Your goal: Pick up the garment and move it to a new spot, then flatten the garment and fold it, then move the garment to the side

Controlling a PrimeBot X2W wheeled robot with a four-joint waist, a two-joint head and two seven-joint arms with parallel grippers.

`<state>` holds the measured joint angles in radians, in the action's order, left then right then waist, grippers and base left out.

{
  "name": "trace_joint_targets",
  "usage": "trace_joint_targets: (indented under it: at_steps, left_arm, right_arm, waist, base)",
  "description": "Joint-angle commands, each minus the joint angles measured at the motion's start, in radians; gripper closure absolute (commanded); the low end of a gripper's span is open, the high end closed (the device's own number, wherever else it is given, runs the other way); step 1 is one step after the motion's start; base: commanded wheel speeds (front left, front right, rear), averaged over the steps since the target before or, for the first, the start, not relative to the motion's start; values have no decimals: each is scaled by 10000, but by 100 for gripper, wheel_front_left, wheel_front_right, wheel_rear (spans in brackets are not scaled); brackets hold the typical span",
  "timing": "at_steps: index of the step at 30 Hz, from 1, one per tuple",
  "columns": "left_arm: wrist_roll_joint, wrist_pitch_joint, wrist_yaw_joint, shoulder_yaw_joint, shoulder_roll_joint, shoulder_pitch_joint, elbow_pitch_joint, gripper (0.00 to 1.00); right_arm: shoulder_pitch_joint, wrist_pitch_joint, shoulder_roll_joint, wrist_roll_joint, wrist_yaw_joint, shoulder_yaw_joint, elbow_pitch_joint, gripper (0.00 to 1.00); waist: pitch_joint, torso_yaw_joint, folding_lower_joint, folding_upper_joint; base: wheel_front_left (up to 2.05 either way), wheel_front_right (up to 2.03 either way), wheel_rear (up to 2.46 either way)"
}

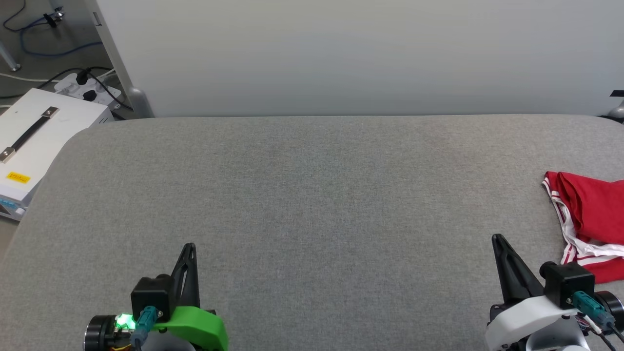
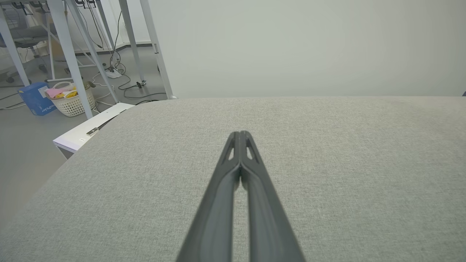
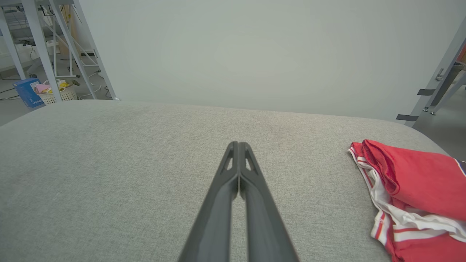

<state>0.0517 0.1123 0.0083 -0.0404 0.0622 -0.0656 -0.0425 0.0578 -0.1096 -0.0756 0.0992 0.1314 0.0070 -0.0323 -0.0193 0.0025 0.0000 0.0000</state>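
Folded garment (image 1: 594,209) cut off at right edge, lettering hidden

You see the garment (image 1: 595,207), red with red-and-white striped trim, lying loosely folded at the right edge of the grey counter (image 1: 312,195).

a lab: metal frame legs (image 2: 69,51), floor cables (image 1: 46,46), power strip (image 1: 87,90).
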Motion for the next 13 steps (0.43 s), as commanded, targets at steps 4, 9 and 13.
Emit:
trace_joint_targets:
  at_steps: [4,9,13]
  left_arm:
    - [-101,-118,-49,63,-58,241,91,100]
    - [-141,-216,-52,96,-64,281,124,100]
    - [-176,-300,-55,125,-69,316,152,100]
  right_arm:
    - [-218,105,45,-147,-5,-31,99,100]
    - [-253,201,65,-229,-5,-35,120,100]
    - [-283,285,83,-300,-5,-38,139,100]
  waist:
    - [16,-2,0,0]
    - [33,-4,0,0]
    - [48,-6,0,0]
  base:
    - [0,0,0]
    - [0,0,0]
    - [0,0,0]
